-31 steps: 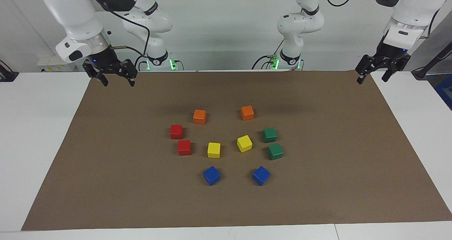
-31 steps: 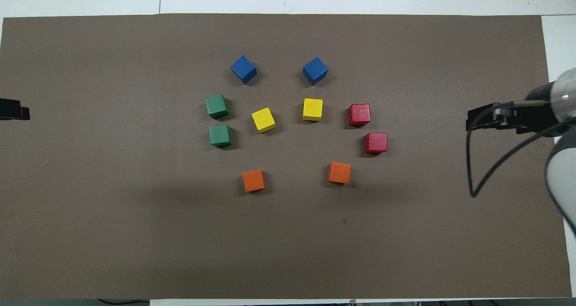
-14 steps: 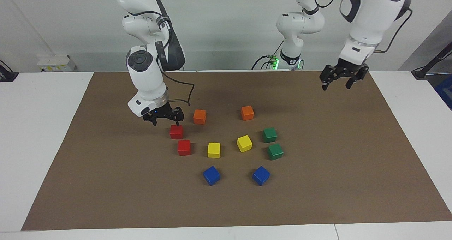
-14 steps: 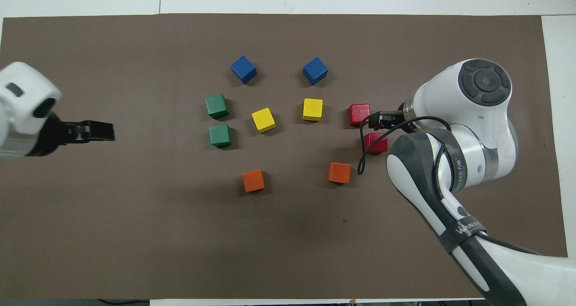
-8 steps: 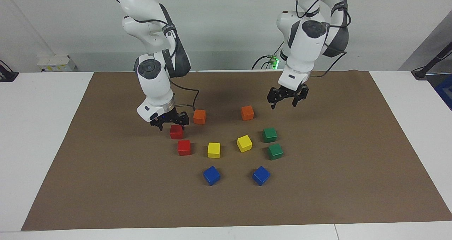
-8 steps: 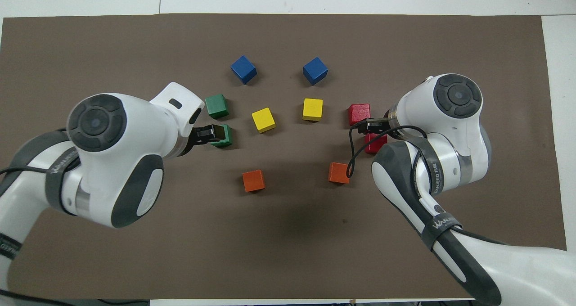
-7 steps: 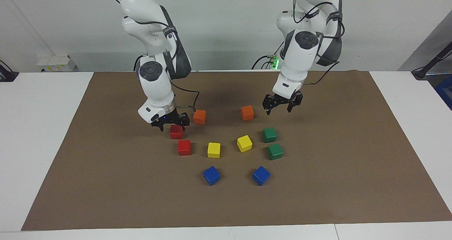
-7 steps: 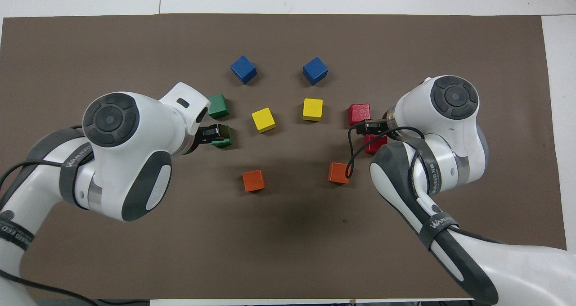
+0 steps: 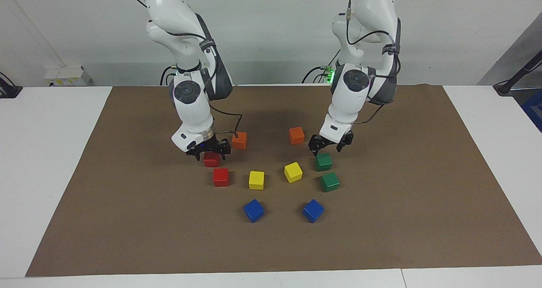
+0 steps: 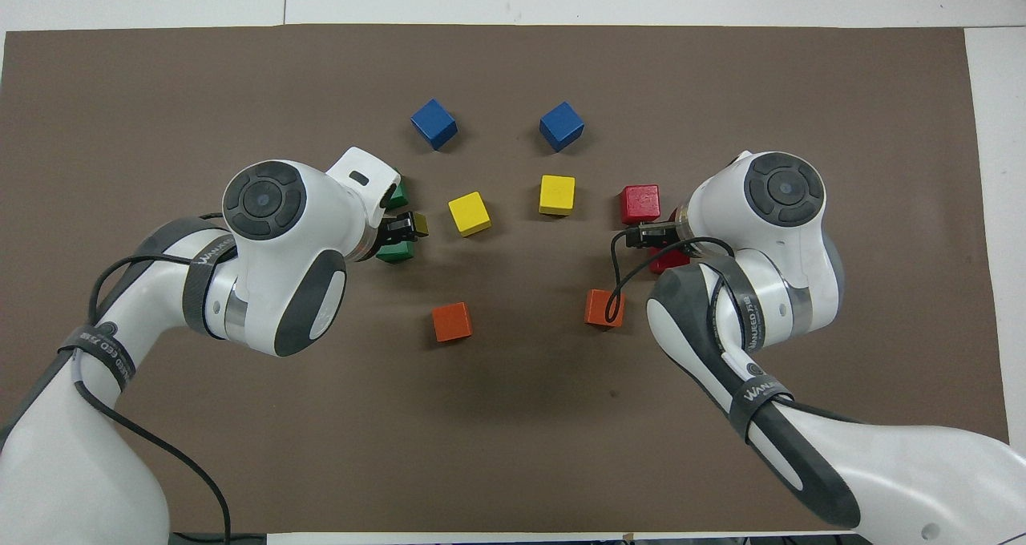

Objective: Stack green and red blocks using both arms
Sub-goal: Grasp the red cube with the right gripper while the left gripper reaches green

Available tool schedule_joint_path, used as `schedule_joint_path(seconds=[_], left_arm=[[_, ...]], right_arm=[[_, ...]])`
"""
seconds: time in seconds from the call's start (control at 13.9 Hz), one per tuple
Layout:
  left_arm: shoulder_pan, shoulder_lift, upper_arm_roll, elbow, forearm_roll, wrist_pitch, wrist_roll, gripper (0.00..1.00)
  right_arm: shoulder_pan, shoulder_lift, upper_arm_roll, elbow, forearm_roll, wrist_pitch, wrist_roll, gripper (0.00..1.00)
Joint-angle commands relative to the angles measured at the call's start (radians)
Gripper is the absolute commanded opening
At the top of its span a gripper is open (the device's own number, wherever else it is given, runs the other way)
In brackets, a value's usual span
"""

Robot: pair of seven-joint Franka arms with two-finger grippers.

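Note:
Two red blocks lie toward the right arm's end of the brown mat, one [image 9: 211, 161] nearer to the robots than the other [image 9: 220, 177]. My right gripper [image 9: 210, 152] is open and low, a finger on either side of the top of the nearer red block [image 10: 670, 261]. Two green blocks lie toward the left arm's end, one [image 9: 323, 162] nearer to the robots than the other [image 9: 330, 181]. My left gripper [image 9: 327, 149] hangs open just above the nearer green block [image 10: 394, 251]. In the overhead view the left arm hides part of both green blocks.
Two orange cubes [image 9: 239, 140] [image 9: 296, 135] lie close beside the grippers, nearer to the robots than the other cubes. Two yellow cubes [image 9: 256, 180] [image 9: 293, 172] sit between the red and green pairs. Two blue cubes [image 9: 253, 210] [image 9: 313, 210] lie farthest from the robots.
Both arms have swung in from the table's ends and come down. The right gripper sank around the nearer red block; the left gripper arrived over the nearer green block. No cube has moved.

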Motion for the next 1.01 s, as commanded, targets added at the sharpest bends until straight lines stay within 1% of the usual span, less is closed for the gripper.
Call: schedule_joint_path(seconds=[0.0,0.07,0.14,0.22,0.29,0.36,0.43,0.5,0.58,0.65,0.72,0.86,0.94], left_arm=[[-0.019,0.056,0.014,0.043,-0.014,0.023,-0.025,1.0],[-0.019,0.065,0.014,0.043,-0.014,0.025,-0.025,1.0],[-0.02,0.067,0.016,0.043,-0.012,0.029,-0.025,1.0],[-0.02,0.074,0.016,0.044,-0.011,0.031,-0.025,1.0],[-0.022,0.082,0.016,0.046,-0.006,0.034,-0.025,1.0],[-0.022,0.094,0.016,0.047,-0.005,0.035,-0.024,1.0],[-0.022,0.108,0.016,0.064,-0.002,0.034,-0.024,1.0],[-0.022,0.126,0.014,0.084,0.0,0.026,-0.022,1.0],[-0.022,0.137,0.014,0.089,0.002,0.025,-0.018,1.0],[-0.025,0.14,0.014,0.087,0.002,0.026,-0.013,1.0],[-0.025,0.14,0.014,0.087,0.005,0.028,-0.012,0.97],[-0.025,0.15,0.013,0.087,0.041,0.026,-0.009,0.95],[-0.025,0.156,0.013,0.087,0.054,0.029,-0.007,0.89]], right_arm=[[0.001,0.005,0.001,-0.03,-0.009,0.037,-0.002,1.0],[0.002,0.01,0.001,-0.032,-0.009,0.037,-0.002,0.94],[0.002,0.012,0.0,-0.032,-0.009,0.039,-0.01,0.64],[0.001,0.01,0.0,-0.024,-0.009,0.022,-0.01,0.21],[-0.012,0.006,0.0,-0.01,-0.009,-0.002,-0.013,0.0],[-0.022,-0.001,0.0,0.032,-0.009,-0.073,-0.018,0.0],[-0.045,-0.002,-0.002,0.104,-0.009,-0.172,-0.04,0.0],[-0.076,0.002,-0.003,0.181,-0.009,-0.264,-0.094,0.0],[-0.117,0.007,-0.005,0.252,-0.01,-0.332,-0.173,0.0],[-0.174,0.01,-0.003,0.287,-0.01,-0.349,-0.262,0.0],[-0.229,0.019,-0.003,0.291,-0.009,-0.327,-0.344,0.0],[-0.301,0.024,-0.003,0.243,-0.009,-0.221,-0.447,0.0],[-0.324,0.021,-0.003,0.217,-0.009,-0.196,-0.476,0.0]])
